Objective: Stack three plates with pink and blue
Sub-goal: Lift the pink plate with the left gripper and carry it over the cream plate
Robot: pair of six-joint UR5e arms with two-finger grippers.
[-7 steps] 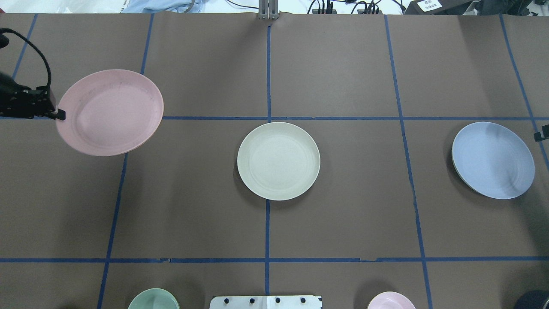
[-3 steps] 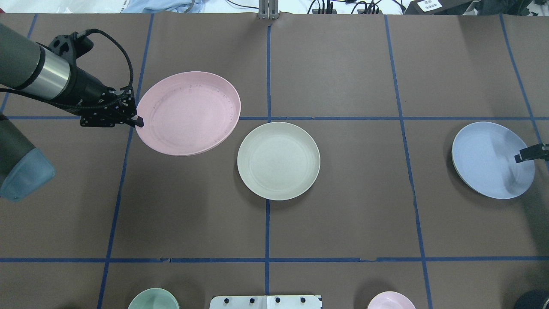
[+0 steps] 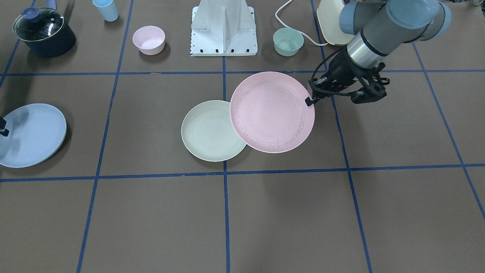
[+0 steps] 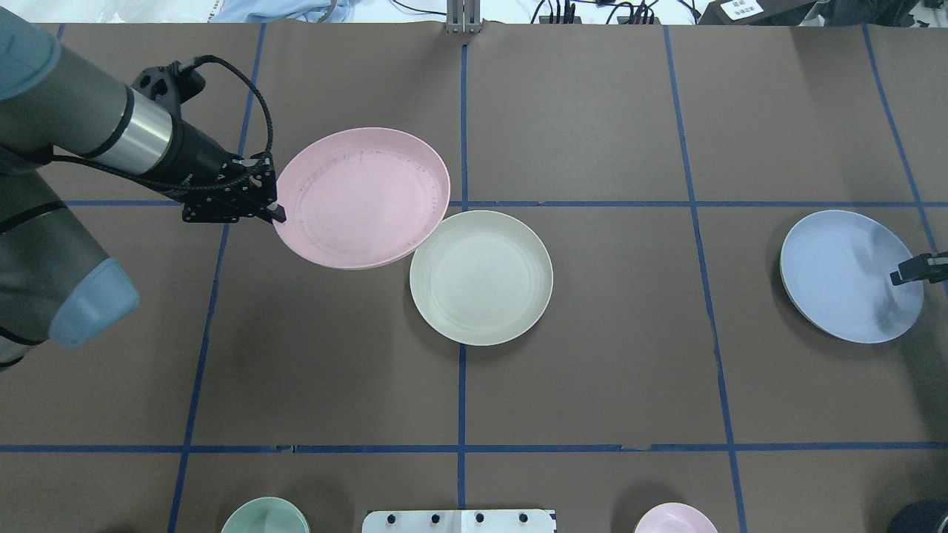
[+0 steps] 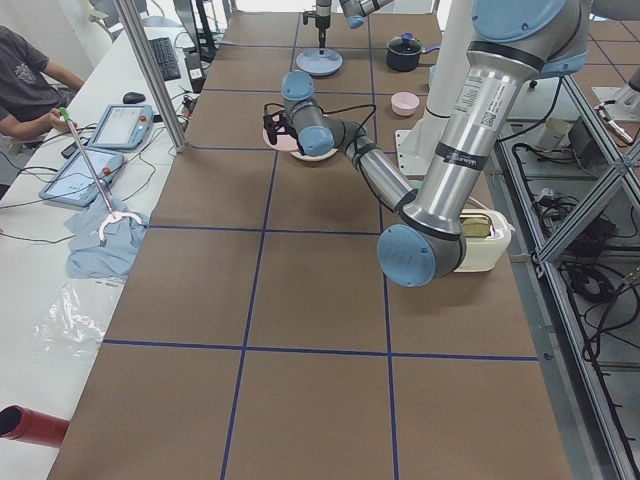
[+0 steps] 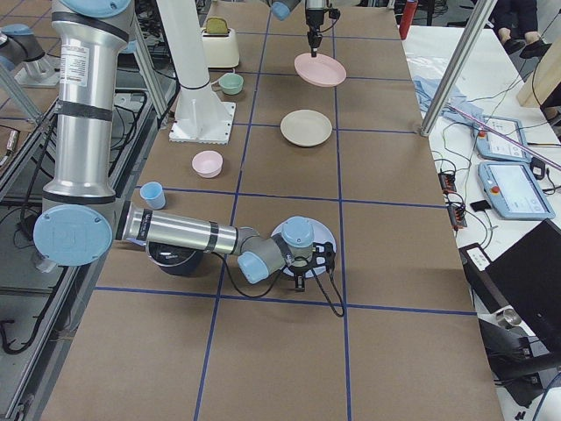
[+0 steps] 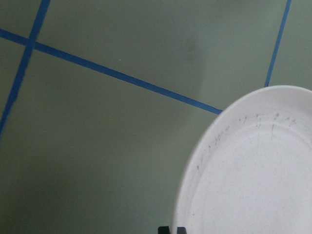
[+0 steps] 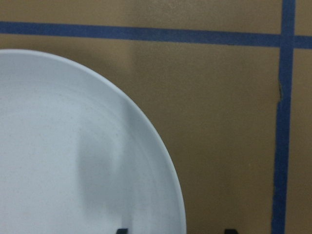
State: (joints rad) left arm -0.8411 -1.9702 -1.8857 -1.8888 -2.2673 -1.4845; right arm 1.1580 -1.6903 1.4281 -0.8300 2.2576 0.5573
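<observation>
My left gripper (image 4: 278,215) is shut on the near-left rim of the pale pink plate (image 4: 363,198) and holds it tilted above the table. The plate's edge overlaps the rim of the cream plate (image 4: 481,277), which lies flat at the table's middle. The front-facing view shows the pink plate (image 3: 272,112) partly over the cream plate (image 3: 208,131). The light blue plate (image 4: 844,274) lies at the far right. My right gripper (image 4: 900,277) is open at its outer rim. In the right wrist view the rim of the blue plate (image 8: 73,146) passes between the two fingertips.
A green bowl (image 3: 288,41), a small pink bowl (image 3: 148,39), a light blue cup (image 3: 105,9) and a dark lidded pot (image 3: 43,32) stand along the robot's side, around the white base (image 3: 224,26). A cream appliance (image 3: 329,22) sits behind the left arm.
My left arm has carried the pink plate from the table's left toward the middle, up to the cream plate. My right gripper has come in over the blue plate's outer rim.
</observation>
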